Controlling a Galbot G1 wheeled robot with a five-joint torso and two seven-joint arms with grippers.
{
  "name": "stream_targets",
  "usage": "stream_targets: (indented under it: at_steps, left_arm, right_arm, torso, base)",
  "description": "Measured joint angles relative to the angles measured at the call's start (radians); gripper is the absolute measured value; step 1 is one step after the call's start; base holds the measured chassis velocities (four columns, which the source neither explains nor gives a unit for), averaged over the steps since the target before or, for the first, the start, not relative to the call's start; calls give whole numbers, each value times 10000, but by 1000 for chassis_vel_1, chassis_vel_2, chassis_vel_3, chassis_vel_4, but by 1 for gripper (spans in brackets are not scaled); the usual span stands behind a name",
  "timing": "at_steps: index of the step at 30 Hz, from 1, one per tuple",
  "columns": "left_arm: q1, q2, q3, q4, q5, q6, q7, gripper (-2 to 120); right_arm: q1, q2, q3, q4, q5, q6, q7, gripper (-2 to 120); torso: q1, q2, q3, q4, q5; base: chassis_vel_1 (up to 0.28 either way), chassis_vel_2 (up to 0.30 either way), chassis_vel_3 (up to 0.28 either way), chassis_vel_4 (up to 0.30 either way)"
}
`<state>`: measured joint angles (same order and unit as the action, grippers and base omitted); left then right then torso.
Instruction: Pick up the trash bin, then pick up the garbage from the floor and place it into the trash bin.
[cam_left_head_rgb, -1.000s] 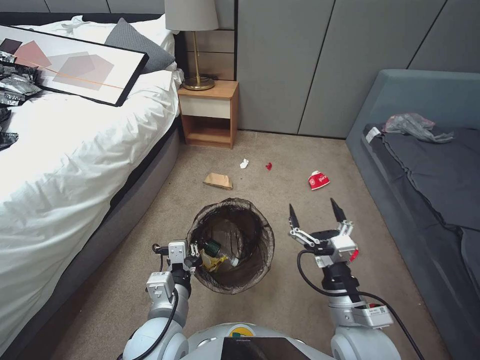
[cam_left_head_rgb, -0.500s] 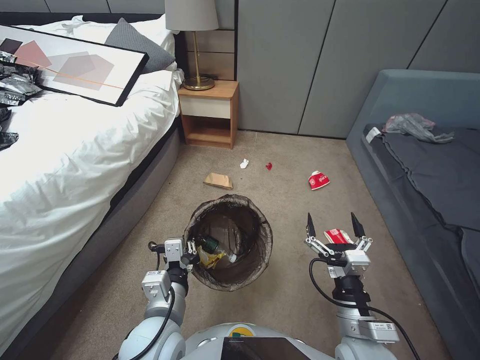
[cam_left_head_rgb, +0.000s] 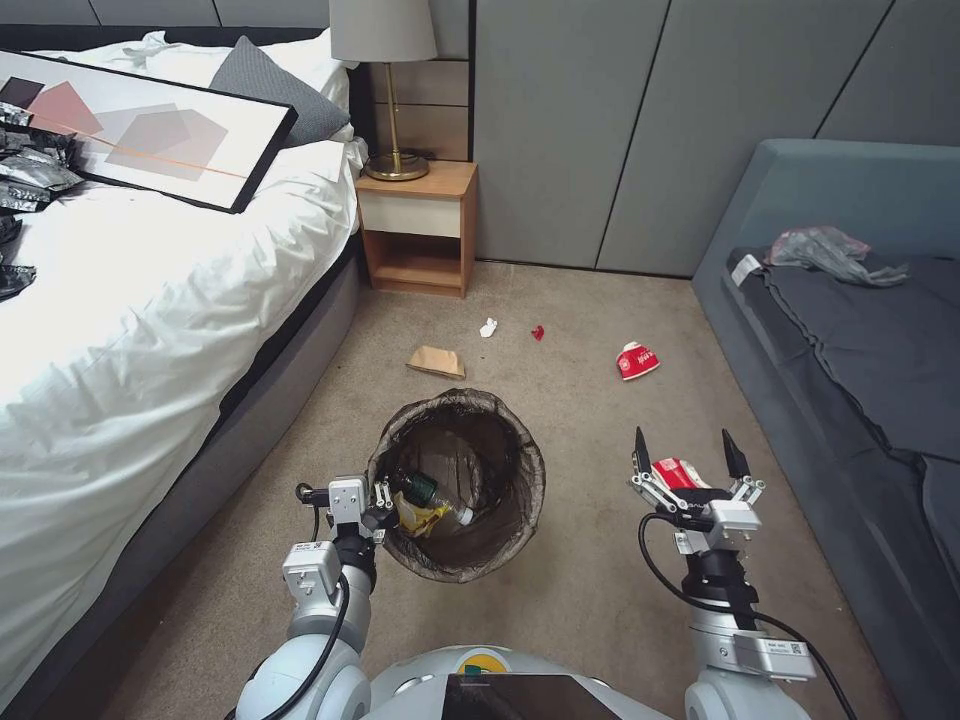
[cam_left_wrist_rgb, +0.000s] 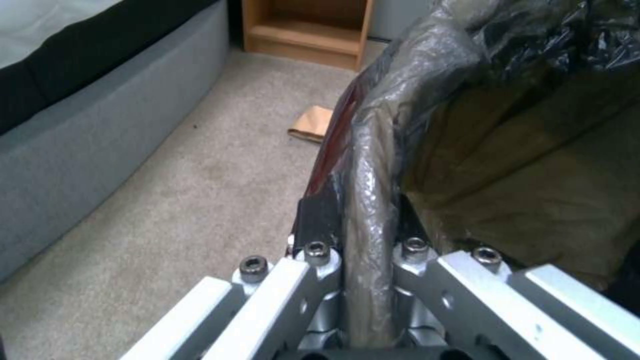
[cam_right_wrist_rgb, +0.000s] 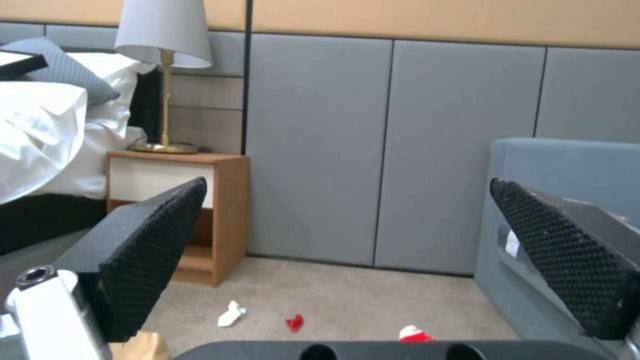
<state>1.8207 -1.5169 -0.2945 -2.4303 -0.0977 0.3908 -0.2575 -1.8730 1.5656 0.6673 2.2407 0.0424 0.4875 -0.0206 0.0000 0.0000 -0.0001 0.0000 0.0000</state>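
Observation:
The trash bin (cam_left_head_rgb: 505, 500), with a dark liner over its rim, hangs tilted over the carpet. My left gripper (cam_left_head_rgb: 378, 503) is shut on its near rim (cam_left_wrist_rgb: 365, 190). Inside lie a green-labelled bottle (cam_left_head_rgb: 421, 489) and a yellow wrapper (cam_left_head_rgb: 420, 516). Garbage on the floor: a brown paper bag (cam_left_head_rgb: 436, 361), a white scrap (cam_left_head_rgb: 488, 327), a red scrap (cam_left_head_rgb: 538, 332) and a crushed red-and-white cup (cam_left_head_rgb: 637, 360). My right gripper (cam_left_head_rgb: 687, 448) is open to the right of the bin, over another red-and-white cup (cam_left_head_rgb: 676, 472). The right wrist view shows the spread fingers (cam_right_wrist_rgb: 150, 250), the scraps (cam_right_wrist_rgb: 231, 314) and the far cup (cam_right_wrist_rgb: 413, 333).
A bed (cam_left_head_rgb: 120, 300) with a framed picture runs along the left. A wooden nightstand (cam_left_head_rgb: 418, 225) with a lamp stands at the back wall. A grey sofa (cam_left_head_rgb: 860, 340) lines the right side. Carpet lies between bin and sofa.
My right gripper has moved right and back from the bin, still open, uncovering a red-and-white cup beneath it. The left gripper and bin shifted slightly left.

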Motion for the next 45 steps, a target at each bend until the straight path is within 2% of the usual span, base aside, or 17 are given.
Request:
stream_targets:
  at_steps: [20,27,33,36,37,38,40,42,45]
  left_arm:
    - [-8,-3,17,24,-7,-46,-13,2]
    - [9,-6,12,29,-4,-46,-26,2]
    - [15,-12,27,40,7,-45,-27,2]
    - [22,-12,32,47,19,-45,-27,2]
    - [30,-7,31,48,22,-45,-28,2]
    - [30,-7,31,48,22,-45,-28,2]
    - [51,4,30,47,25,-44,-27,2]
    - [54,5,29,47,26,-44,-27,2]
    - [73,18,22,45,36,-44,-25,2]
  right_arm:
    - [207,-33,108,-157,125,191,-217,100]
    - [653,-159,624,-555,-131,946,-299,100]
    - [894,-394,968,-682,-132,967,-362,100]
    - [1272,-840,1329,-912,-29,577,-388,100]
    - [1600,-1167,1586,-1156,96,157,-423,100]
    - [1600,-1167,1586,-1156,96,157,-423,100]
    - [2027,-1665,1910,-1619,360,-613,-634,100]
    - [2134,-1807,1981,-1773,467,-835,-732,100]
    - [2737,-2637,2206,-2973,972,-2256,-1223,100]
  torso:
    - [1,0,2,0,0]
    - [1,0,2,1,0]
    - [0,0,0,0,0]
    - [0,0,0,-2,2]
    - [0,0,0,0,1]
    - [0,0,0,0,1]
    - [0,0,0,1,3]
    - [0,0,0,1,2]
    - [1,0,0,1,2]
  base:
    - [-130,121,132,-125]
    - [-36,33,26,-30]
    - [0,0,0,0]
    - [0,0,0,0]
    - [0,0,0,0]
    - [0,0,0,0]
    - [0,0,0,0]
    - [0,0,0,0]
    - [0,0,0,0]
